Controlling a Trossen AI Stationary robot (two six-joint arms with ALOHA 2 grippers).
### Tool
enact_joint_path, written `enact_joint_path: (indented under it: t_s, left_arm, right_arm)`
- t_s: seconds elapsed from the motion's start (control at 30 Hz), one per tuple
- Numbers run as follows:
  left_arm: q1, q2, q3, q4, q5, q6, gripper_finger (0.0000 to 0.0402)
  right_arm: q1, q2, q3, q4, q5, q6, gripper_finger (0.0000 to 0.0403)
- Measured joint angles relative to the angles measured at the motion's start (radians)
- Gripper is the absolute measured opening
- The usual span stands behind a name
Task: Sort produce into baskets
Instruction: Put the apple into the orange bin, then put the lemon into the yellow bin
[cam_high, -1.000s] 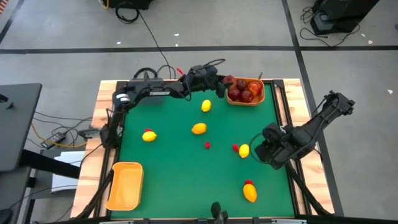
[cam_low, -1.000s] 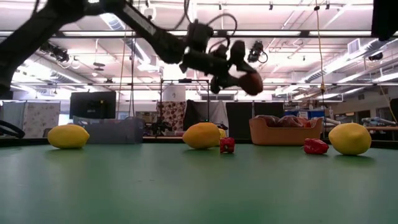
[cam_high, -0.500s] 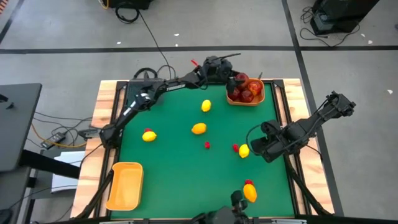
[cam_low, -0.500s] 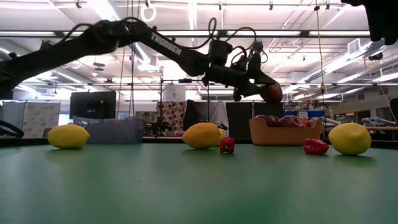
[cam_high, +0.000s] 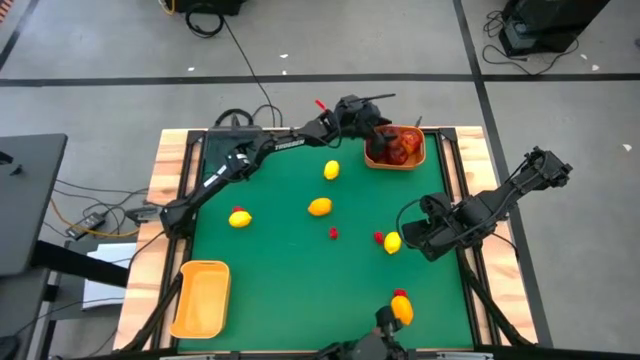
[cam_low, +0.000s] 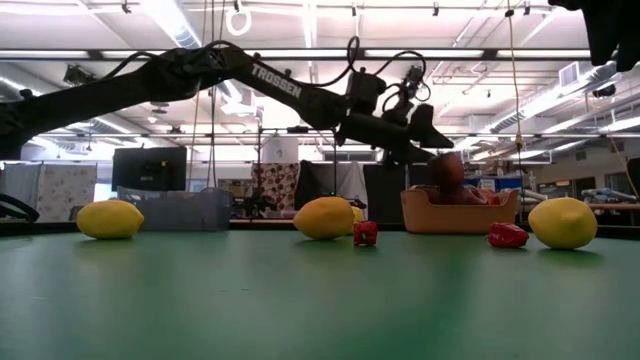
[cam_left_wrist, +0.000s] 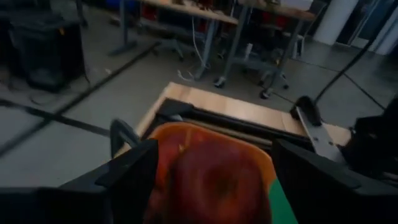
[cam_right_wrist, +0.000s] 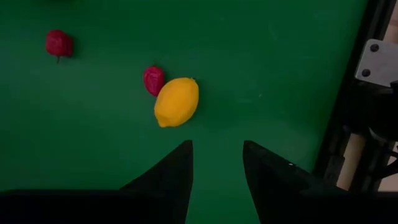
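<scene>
The dark red fruit (cam_left_wrist: 208, 186) sits between the left gripper's (cam_high: 378, 128) fingers (cam_left_wrist: 127, 177), which are spread wide on either side of it; whether they still pinch it cannot be told. Compared with 0.5 s earlier, this gripper has moved on over the orange basket (cam_high: 418, 158) at the table's far right corner, and in the low view the fruit (cam_low: 449, 170) has dropped from above the basket (cam_low: 420, 213) to its rim. It looks round, dark red with an orange sheen. Just beyond the jaws the basket (cam_left_wrist: 186, 130) holds more red fruits, too clustered to count.

The right gripper (cam_high: 412, 240) has hardly shifted; its jaws stand narrowly open and hold nothing, with 1 lemon (cam_right_wrist: 176, 101) just ahead of them and 1 small red bit (cam_right_wrist: 153, 79) touching it.

Counted on the green mat (cam_high: 270, 260): 5 lemons, 1 empty orange basket (cam_high: 201, 297).
</scene>
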Motion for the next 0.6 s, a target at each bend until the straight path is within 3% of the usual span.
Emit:
enact_joint_path:
  t_s: [0.3, 0.6]
  left_arm:
    - [-0.004, 0.026, -0.002, 0.03, -0.016, -0.004, 0.0364]
    - [-0.005, 0.024, -0.001, 0.117, -0.096, -0.002, 0.0365]
  right_arm:
    - [-0.011, 0.0, 0.0, -0.002, -0.013, -0.012, 0.0153]
    - [-0.013, 0.0, 0.0, 0.008, -0.018, -0.016, 0.0153]
